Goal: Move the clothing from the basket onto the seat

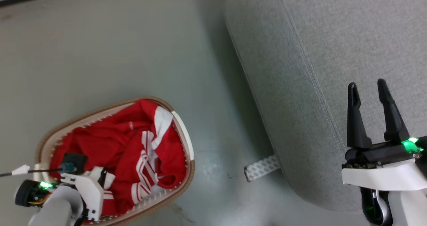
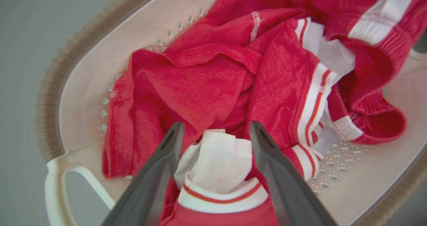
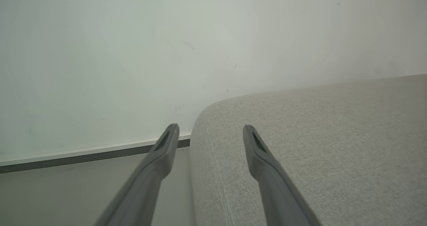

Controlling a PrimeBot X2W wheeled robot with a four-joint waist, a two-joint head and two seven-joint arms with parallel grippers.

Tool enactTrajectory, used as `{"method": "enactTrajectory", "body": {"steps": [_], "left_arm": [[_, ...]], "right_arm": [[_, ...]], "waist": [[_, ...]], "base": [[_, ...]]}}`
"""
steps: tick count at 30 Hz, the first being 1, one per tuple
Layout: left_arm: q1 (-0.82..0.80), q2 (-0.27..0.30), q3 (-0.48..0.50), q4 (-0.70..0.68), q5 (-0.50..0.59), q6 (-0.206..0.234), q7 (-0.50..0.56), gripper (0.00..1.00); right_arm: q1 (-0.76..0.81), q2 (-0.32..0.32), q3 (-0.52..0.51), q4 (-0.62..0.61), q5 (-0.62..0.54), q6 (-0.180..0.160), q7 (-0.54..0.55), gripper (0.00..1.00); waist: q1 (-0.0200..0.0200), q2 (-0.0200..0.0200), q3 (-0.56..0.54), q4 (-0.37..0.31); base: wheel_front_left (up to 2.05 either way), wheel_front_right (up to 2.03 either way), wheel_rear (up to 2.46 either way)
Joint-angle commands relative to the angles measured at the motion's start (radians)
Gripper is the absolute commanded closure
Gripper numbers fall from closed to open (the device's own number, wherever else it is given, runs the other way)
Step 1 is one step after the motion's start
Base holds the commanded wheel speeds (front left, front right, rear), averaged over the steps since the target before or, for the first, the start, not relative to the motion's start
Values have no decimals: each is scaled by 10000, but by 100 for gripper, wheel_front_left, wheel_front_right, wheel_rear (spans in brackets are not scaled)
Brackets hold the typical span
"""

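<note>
Clothing (image 1: pixel 133 146): red-and-white heap in basket (image 1: pixel 187 142), on floor (image 1: pixel 116 52) left of seat (image 1: pixel 333 36).
Left gripper (image 2: pixel 217 126): fingers apart, straddling a white fold of the heap; contact unclear.
Right gripper (image 1: pixel 368 89): fingers apart, empty, over seat.

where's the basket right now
In the head view the basket sits on the floor at lower left, holding the red clothing, left of the grey seat.
</note>
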Motion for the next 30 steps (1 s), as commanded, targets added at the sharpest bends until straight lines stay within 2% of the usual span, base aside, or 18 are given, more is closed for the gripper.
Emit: {"method": "enactTrajectory", "body": {"steps": [1, 10, 17, 18, 20, 30], "left_arm": [[-284, 207, -232, 274, 202, 19, 187, 0], [-1139, 955, -1621, 1186, 964, 19, 1570, 0], [-1339, 1281, -2139, 1373, 833, 18, 2288, 0], [-1358, 1300, -2203, 1387, 788, 18, 2380, 18], [-1352, 1310, -2319, 1413, 676, 18, 2486, 100], [-1296, 1147, -2637, 1427, 62, 18, 2299, 100]], "right_arm": [[-214, 1, -45, -135, 157, -24, -32, 0], [-518, 1, 46, -394, 761, -23, -32, 0], [-713, 1, 102, -386, 1159, -24, -32, 0], [-757, 0, 92, -351, 1195, -24, -32, 0], [-779, 1, 95, -316, 1267, -23, -32, 0], [-829, 1, -52, -245, 1231, -23, -32, 0]], "waist": [[-2, 0, 711, -434], [-2, 0, 1755, -1034], [-2, 0, 2218, -1313], [-2, 0, 2241, -1333], [-2, 0, 2273, -1364], [-2, 0, 1978, -1348]], "base": [[0, 0, 0], [0, 0, 0], [0, 0, 0], [0, 0, 0], [0, 0, 0], [0, 0, 0]]}}
